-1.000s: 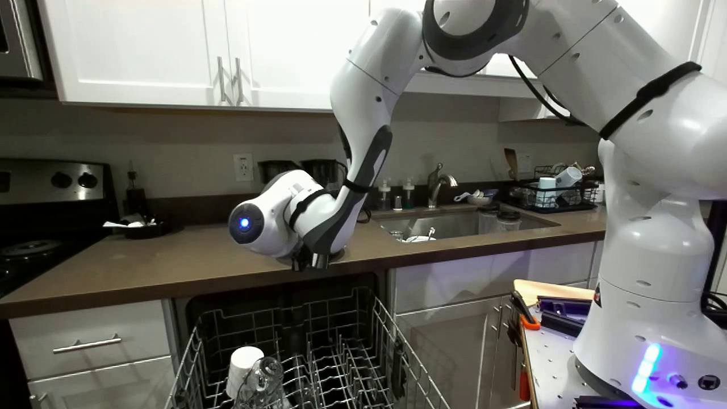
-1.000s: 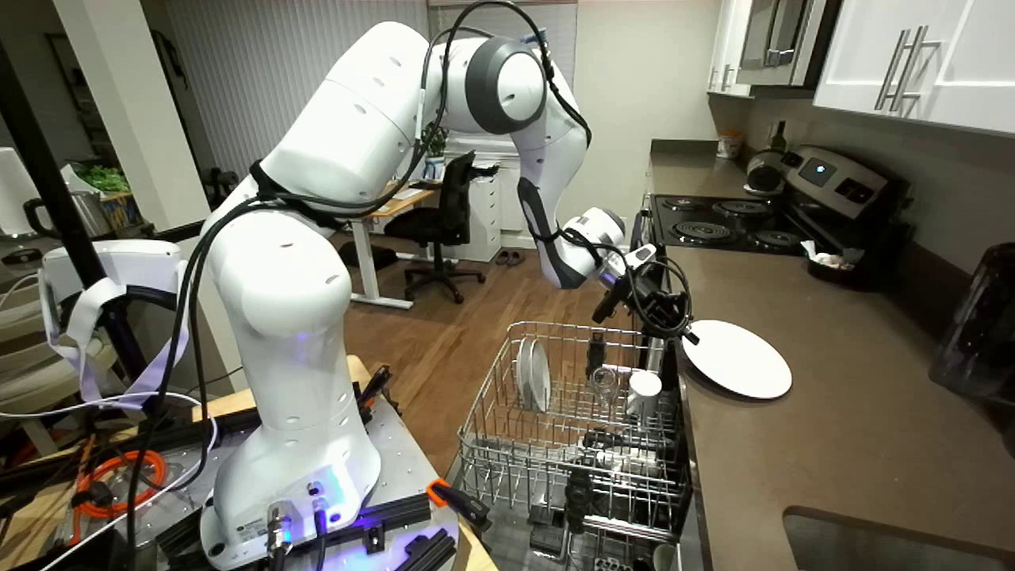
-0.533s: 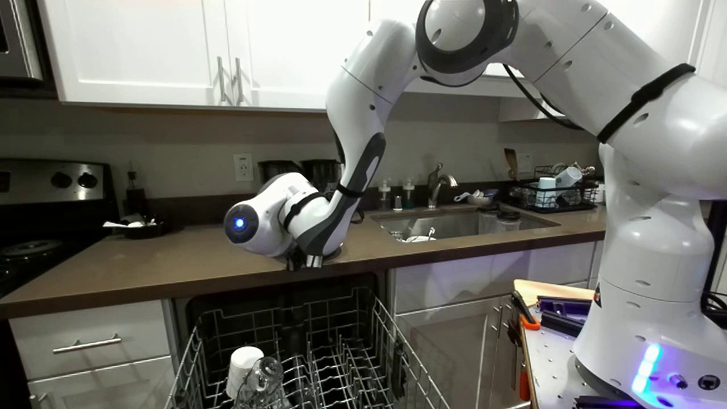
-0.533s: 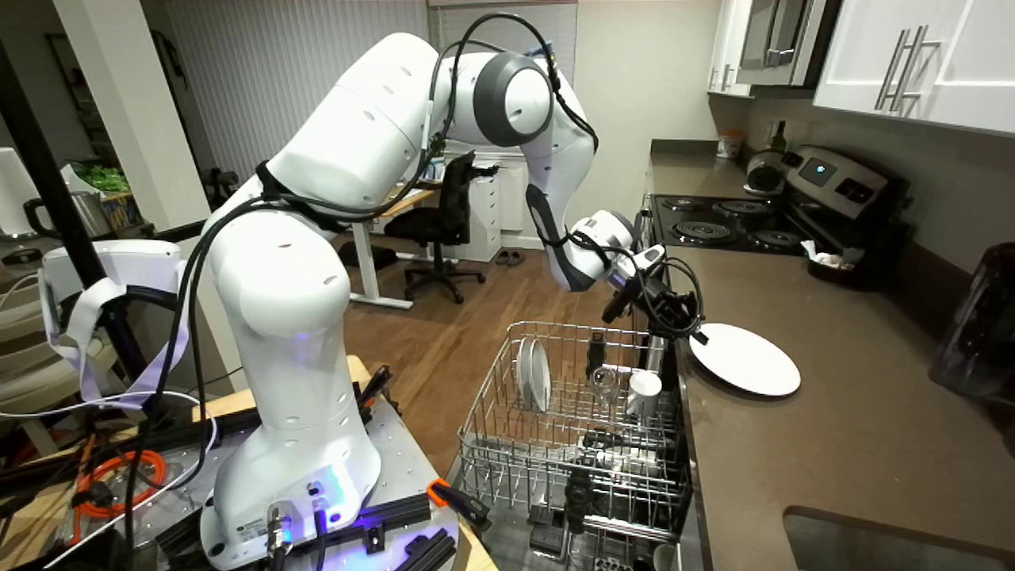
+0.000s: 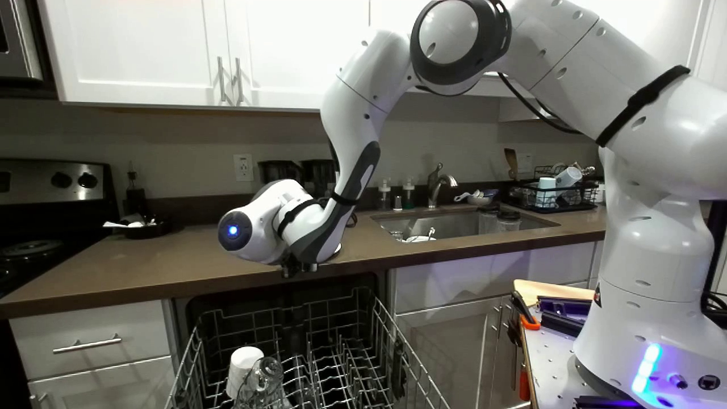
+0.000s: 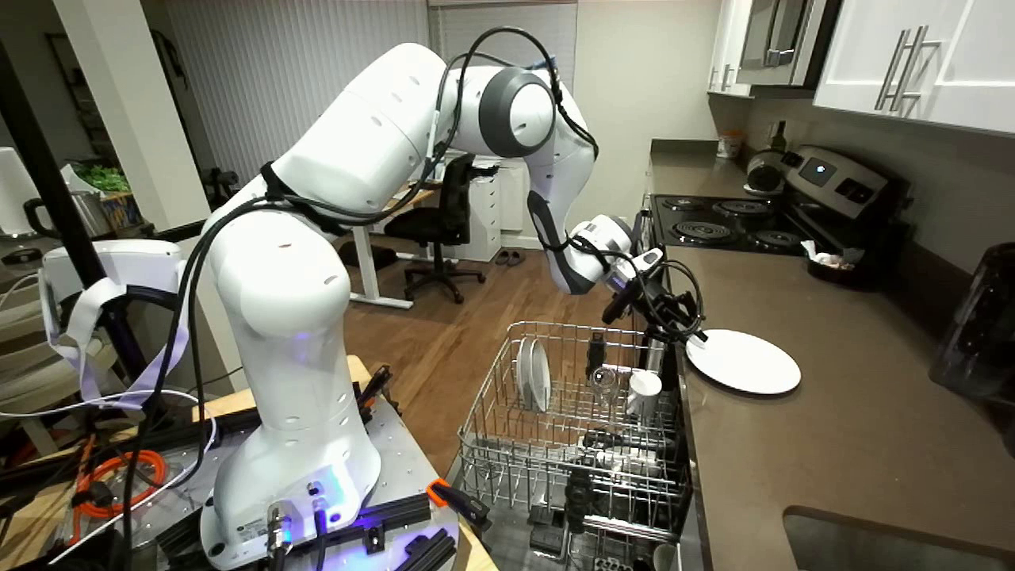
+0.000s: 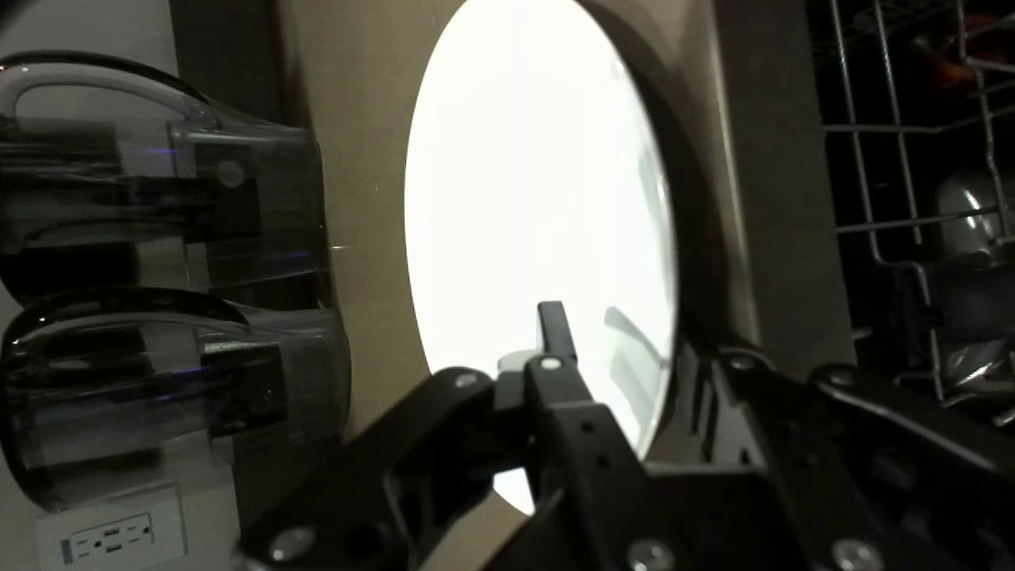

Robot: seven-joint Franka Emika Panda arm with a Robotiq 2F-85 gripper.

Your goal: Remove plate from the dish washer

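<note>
The white plate (image 6: 745,362) rests on the brown counter beside the dish washer, close to the counter's edge. It fills the middle of the wrist view (image 7: 523,190). My gripper (image 6: 688,333) is at its rim. In the wrist view the gripper (image 7: 622,337) is open, one finger over the plate's face and one beyond the rim, with gaps on both sides. I cannot tell whether the plate lies fully flat. The dish washer's wire rack (image 5: 410,353) is pulled out below; it also shows in an exterior view (image 6: 485,381).
The rack holds more upright plates (image 6: 533,374), a white cup (image 6: 644,387) and a clear glass (image 6: 604,382). Two clear pitchers (image 7: 174,381) stand at the back of the counter (image 6: 833,452). A sink (image 5: 454,222) and a stove (image 6: 721,218) flank the counter.
The arm has lowered and moved a little further over the counter. The plate shifted with the gripper, then its gripper-side edge sank, so it now sits flatter.
</note>
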